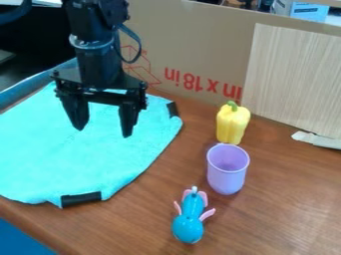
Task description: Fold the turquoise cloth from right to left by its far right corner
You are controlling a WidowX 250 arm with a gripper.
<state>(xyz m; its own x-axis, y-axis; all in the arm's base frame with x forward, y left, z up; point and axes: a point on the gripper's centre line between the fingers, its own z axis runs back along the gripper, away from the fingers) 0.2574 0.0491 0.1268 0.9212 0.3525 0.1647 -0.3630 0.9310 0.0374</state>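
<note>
The black gripper [103, 130] hangs at the upper left, over a turquoise cloth [86, 159], its two fingers apart with nothing between them. To its right on the brown table stands a yellow toy pepper [232, 125] with a green stem. A light purple cup [227, 174] is just in front of the pepper, its round opening showing. Nearer the front edge lies a blue toy [188, 229] with pink, limb-like parts, apart from the cup.
A cardboard wall [190, 55] runs along the table's back, with a wood-patterned panel [293, 79] against it at the right. Torn white tape [318, 140] lies at the panel's foot. Black strips [81, 199] mark the cloth's edge.
</note>
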